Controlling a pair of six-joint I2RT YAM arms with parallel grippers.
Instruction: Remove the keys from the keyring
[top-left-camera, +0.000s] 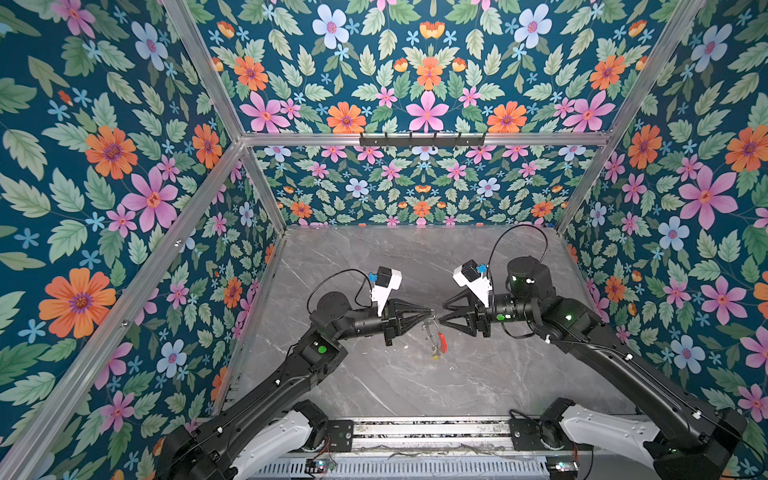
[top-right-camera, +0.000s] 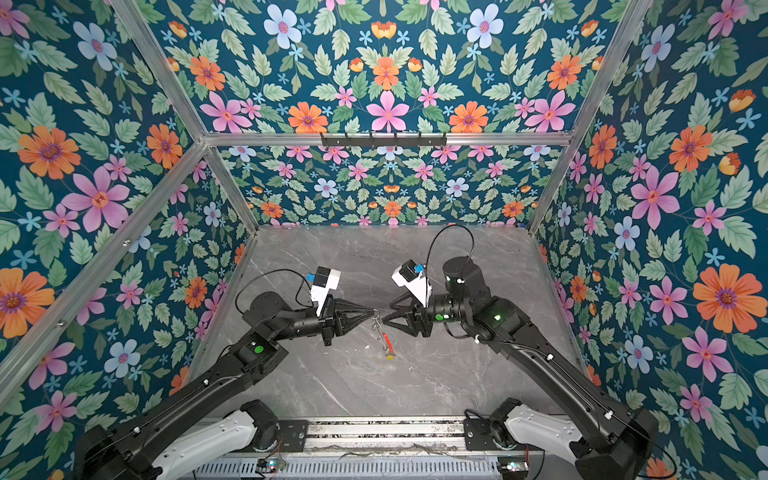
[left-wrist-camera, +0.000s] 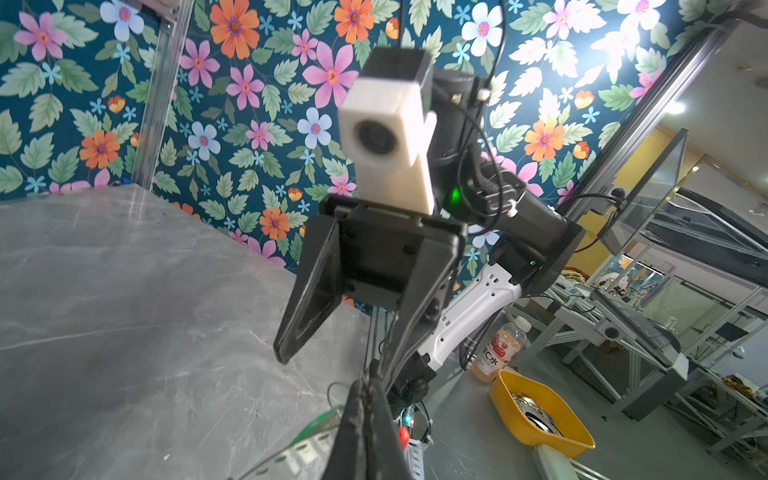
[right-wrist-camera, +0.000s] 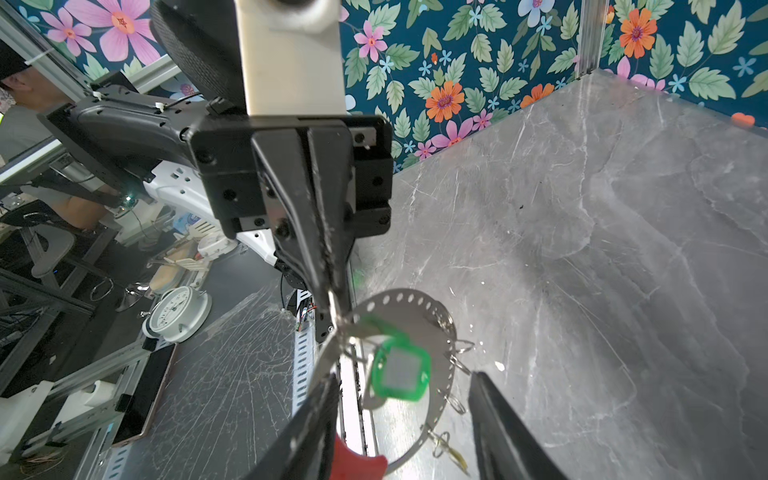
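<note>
Left gripper (top-left-camera: 431, 311) is clenched tight on the rim of the large grey perforated metal keyring (right-wrist-camera: 411, 301), letting it hang above the grey marble table (top-left-camera: 374, 386). Keys dangle free: green-tagged silver key (right-wrist-camera: 401, 370), yellow-tagged silver key (top-left-camera: 435, 356), red-tagged key. Right gripper (top-left-camera: 441, 314) is released, jaws spread beside the hoop, seemingly lining up a key.

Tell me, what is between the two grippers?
The keyring, hanging from the shut left gripper, just before the open right gripper; both top views show it.

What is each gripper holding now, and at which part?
The left gripper pinches the keyring at its rim; the right gripper is open and holds nothing.
</note>
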